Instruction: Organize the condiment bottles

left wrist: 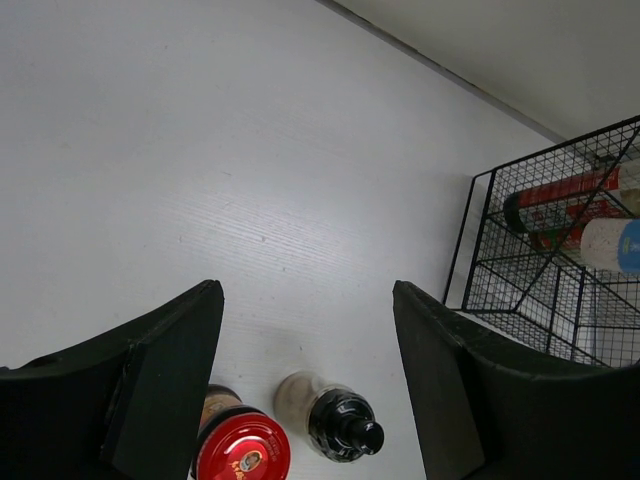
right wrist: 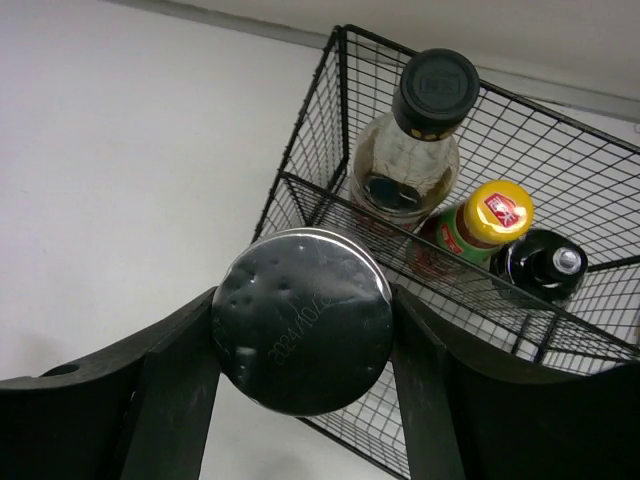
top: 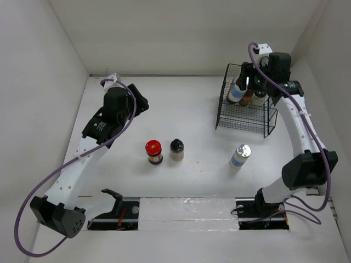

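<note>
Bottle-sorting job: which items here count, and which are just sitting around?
Job:
red-lidded jar
black-capped jar
loose shaker
held shaker
tall black-capped bottle
yellow-capped bottle
dark bottle

Sitting around:
wire basket, which is only the container for the three bottles

The table (top: 192,104) is a flat white surface with a faint grain. Three containers stand upright directly on it, in a loose row across the near half. The red-lidded jar (top: 154,152) is leftmost. The black-capped jar (top: 176,149) stands just beside it, to its right, apart from it. The silver-topped shaker (top: 240,156) stands well apart, further right. The black wire basket (top: 244,118) rests on the table at the far right, behind the shaker. Two arm base plates (top: 112,219) sit at the near edge, with a pale strip (top: 186,207) between them.
</note>
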